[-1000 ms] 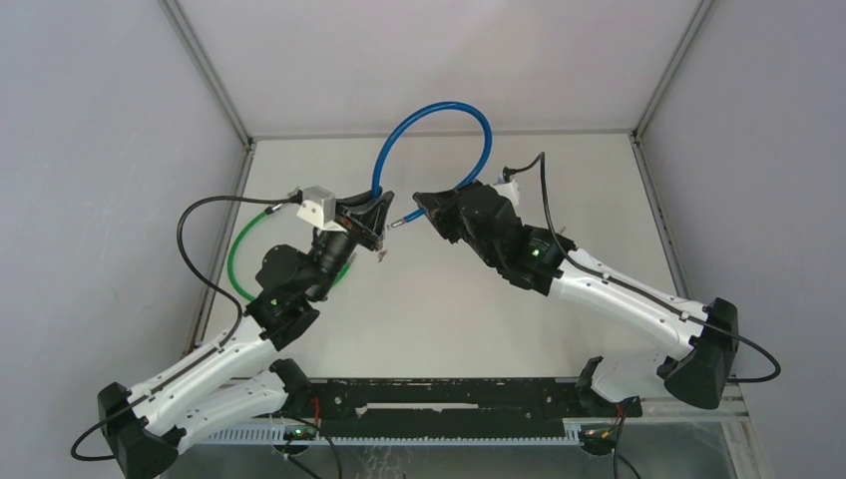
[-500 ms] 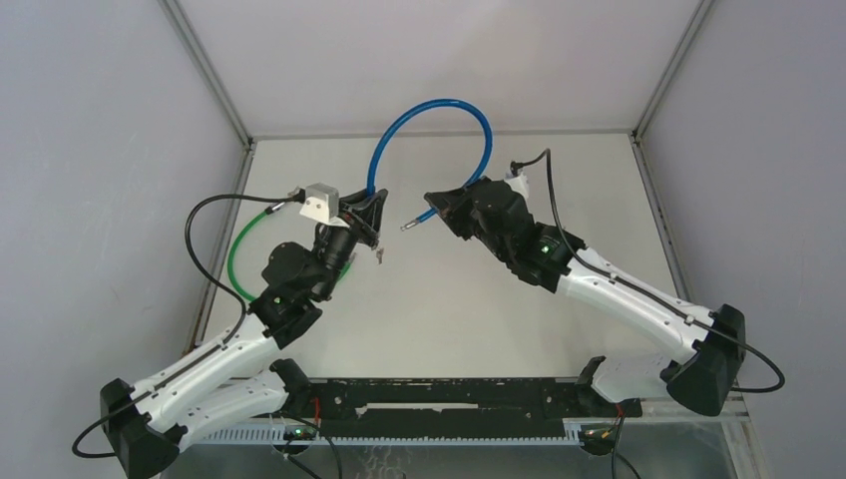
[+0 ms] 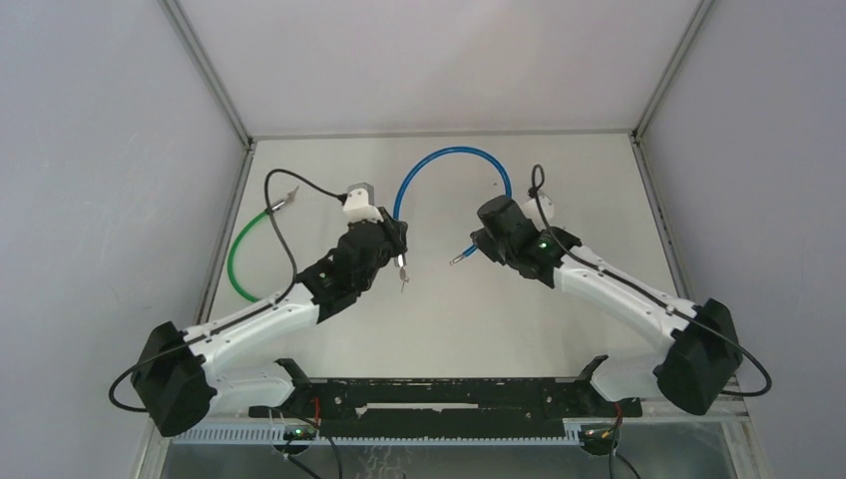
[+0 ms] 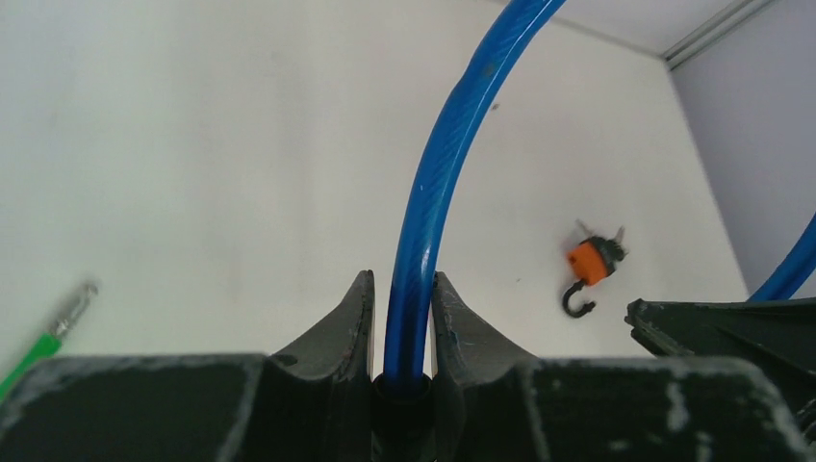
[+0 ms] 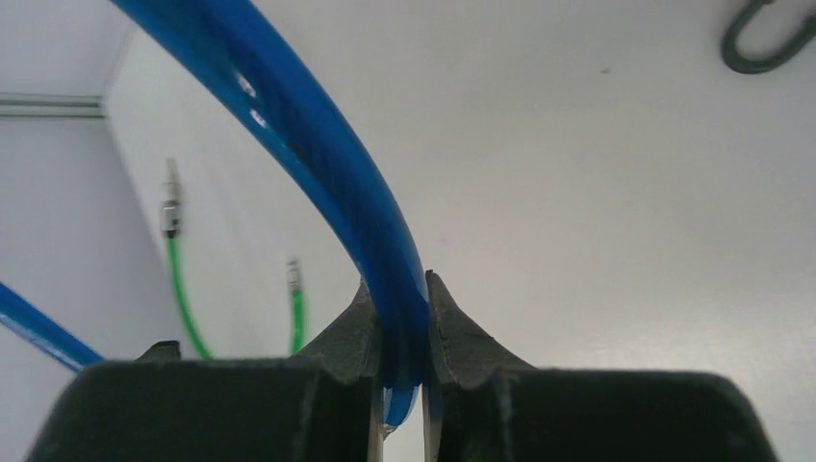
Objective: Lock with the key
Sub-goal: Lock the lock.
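Observation:
A blue cable lock (image 3: 454, 153) arcs over the table between my two grippers. My left gripper (image 3: 396, 233) is shut on one end of it, and in the left wrist view (image 4: 399, 279) the cable (image 4: 438, 164) runs up out of a black collar between the fingers. Keys (image 3: 402, 269) dangle just below that gripper. My right gripper (image 3: 478, 243) is shut on the other end, clamped in the right wrist view (image 5: 395, 279) on the cable (image 5: 318, 144). Its metal tip (image 3: 457, 260) sticks out toward the left gripper, a gap apart.
A green cable (image 3: 235, 255) lies curved at the left by the wall, and its ends show in the right wrist view (image 5: 171, 207). A small orange padlock (image 4: 587, 262) with an open shackle lies on the table beyond the left gripper. Grey walls close three sides.
Both grippers moved right and nearer to the arm bases with the cable ends. The blue loop dropped and shrank. The gap between the metal tip and the left gripper widened.

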{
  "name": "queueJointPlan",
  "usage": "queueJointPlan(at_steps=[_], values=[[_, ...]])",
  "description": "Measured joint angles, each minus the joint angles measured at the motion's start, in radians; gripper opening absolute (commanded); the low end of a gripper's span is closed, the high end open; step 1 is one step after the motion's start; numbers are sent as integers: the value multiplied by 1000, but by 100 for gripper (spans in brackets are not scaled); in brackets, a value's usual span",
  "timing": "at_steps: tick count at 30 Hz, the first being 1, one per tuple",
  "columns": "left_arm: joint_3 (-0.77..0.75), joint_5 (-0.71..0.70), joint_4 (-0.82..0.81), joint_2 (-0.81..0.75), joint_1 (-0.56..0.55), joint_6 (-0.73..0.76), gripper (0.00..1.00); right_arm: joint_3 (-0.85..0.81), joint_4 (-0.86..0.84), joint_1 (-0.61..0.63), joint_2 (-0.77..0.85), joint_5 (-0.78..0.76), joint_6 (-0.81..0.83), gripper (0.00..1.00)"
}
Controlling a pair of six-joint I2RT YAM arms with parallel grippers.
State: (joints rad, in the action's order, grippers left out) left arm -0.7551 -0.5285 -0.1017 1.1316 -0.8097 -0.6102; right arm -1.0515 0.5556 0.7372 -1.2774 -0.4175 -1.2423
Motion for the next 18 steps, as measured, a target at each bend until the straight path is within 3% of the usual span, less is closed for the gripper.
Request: queueJointPlan(at_steps=[6, 11, 18], values=[[0, -16, 97, 102, -8, -129, 0, 0, 85, 31, -134, -5, -69, 0], [-6, -32, 171, 106, -13, -198, 0, -3, 129, 140, -102, -69, -202, 0], [-8, -95, 129, 56, -22, -163, 0, -140, 255, 160, -102, -62, -379, 0]])
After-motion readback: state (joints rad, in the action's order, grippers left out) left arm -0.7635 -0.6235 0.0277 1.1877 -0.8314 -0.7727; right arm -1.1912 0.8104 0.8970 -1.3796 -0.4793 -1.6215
